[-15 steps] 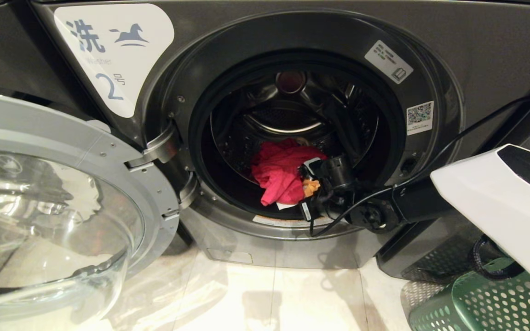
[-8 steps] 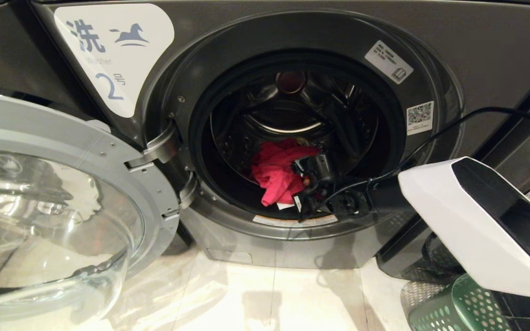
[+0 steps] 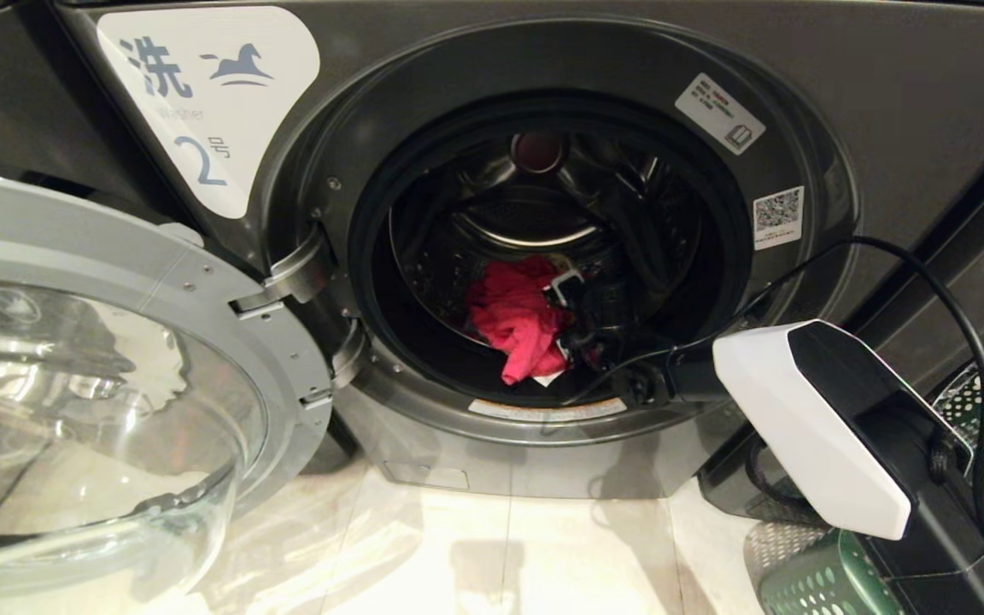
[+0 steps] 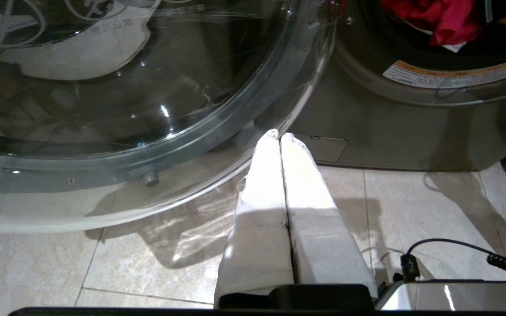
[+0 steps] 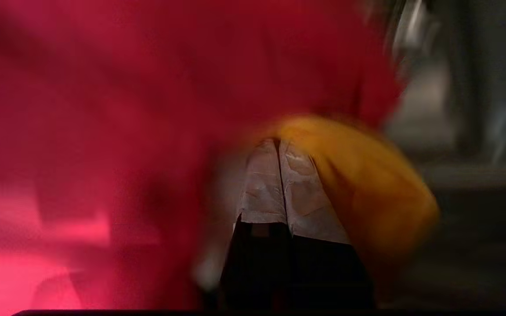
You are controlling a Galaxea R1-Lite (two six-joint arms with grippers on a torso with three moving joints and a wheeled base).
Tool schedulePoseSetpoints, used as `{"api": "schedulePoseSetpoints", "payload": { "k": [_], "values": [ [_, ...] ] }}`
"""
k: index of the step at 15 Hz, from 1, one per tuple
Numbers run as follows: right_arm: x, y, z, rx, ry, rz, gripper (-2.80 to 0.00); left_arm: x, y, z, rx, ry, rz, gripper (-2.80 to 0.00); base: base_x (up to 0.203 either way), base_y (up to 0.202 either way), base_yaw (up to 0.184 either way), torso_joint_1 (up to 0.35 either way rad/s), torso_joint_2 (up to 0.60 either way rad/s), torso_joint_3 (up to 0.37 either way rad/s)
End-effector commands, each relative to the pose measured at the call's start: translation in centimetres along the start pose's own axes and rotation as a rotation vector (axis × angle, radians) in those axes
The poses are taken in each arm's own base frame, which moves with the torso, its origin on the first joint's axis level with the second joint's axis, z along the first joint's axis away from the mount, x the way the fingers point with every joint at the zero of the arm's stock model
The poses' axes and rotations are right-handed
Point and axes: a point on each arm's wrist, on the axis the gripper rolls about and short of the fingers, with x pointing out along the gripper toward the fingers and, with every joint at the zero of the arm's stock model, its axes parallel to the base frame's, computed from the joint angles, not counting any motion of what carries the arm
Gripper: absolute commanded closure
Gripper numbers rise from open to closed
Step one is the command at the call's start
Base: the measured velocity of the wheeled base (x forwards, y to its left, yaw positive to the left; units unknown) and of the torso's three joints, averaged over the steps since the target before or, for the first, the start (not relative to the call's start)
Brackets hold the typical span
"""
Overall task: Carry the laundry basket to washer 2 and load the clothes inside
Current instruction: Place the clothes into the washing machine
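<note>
Beige floor tiles [image 3: 543,547] before washer 2 [image 3: 885,102]; right hand [image 5: 279,142] closed on orange cloth [image 5: 367,175].

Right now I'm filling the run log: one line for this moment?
right gripper: shut on orange cloth, inside washer 2 | red garment: in drum | left gripper: shut, idle

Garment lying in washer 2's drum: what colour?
Pinkish red; the garment shows best in the head view, inside washer 2.

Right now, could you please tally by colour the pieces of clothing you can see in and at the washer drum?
Red garment: 1, lying in the drum of washer 2.
Orange-yellow garment: 1, at the tips of the shut right pincer.
Total: 2.
</note>
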Motion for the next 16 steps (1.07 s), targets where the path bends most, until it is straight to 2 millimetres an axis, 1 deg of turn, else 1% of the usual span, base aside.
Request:
{"api": "schedulePoseSetpoints", "payload": {
  "k": [1, 3, 5, 7, 9, 11, 13, 15, 16],
  "values": [
    [0.2, -0.1, 0.5, 0.023, -0.102, -0.037, 0.00, 0.0, 0.0, 0.0, 0.000, 0.000, 0.000, 0.00, 0.000, 0.000, 0.000, 0.000, 0.00, 0.000],
    [0.0, 0.0, 1.5, 0.068, -0.211, -0.009, 0.00, 0.0, 0.0, 0.0, -0.001, 0.000, 0.000, 0.00, 0.000, 0.000, 0.000, 0.000, 0.00, 0.000],
    [-0.3, 0.0, 2.3, 0.114, -0.321, 0.090, 0.00, 0.0, 0.0, 0.0, 0.000, 0.000, 0.000, 0.00, 0.000, 0.000, 0.000, 0.000, 0.00, 0.000],
    [-0.9, -0.2, 3.3, 0.156, -0.354, 0.113, 0.00, 0.0, 0.0, 0.0, 0.000, 0.000, 0.000, 0.00, 0.000, 0.000, 0.000, 0.000, 0.00, 0.000],
    [-2.1, -0.2, 4.7, 0.214, -0.353, 0.141, 0.00, 0.0, 0.0, 0.0, -0.001, 0.000, 0.000, 0.00, 0.000, 0.000, 0.000, 0.000, 0.00, 0.000],
    [-3.7, -0.9, 5.6, 0.239, -0.299, 0.169, 0.00, 0.0, 0.0, 0.0, 0.000, -0.001, 0.000, 0.00, 0.000, 0.000, 0.000, 0.000, 0.00, 0.000],
    [-5.8, -1.8, 6.1, 0.290, -0.203, 0.207, 0.00, 0.0, 0.0, 0.0, -0.001, -0.001, 0.000, 0.00, 0.000, 0.000, 0.000, 0.000, 0.00, 0.000],
    [-7.8, -2.4, 5.6, 0.338, -0.076, 0.240, 0.00, 0.0, 0.0, 0.0, -0.001, 0.000, 0.000, 0.00, 0.000, 0.000, 0.000, 0.000, 0.00, 0.000],
    [-8.6, -2.3, 5.0, 0.352, -0.014, 0.256, 0.00, 0.0, 0.0, 0.0, 0.000, -0.001, 0.000, 0.00, 0.000, 0.000, 0.000, 0.000, 0.00, 0.000]
  ]
}}
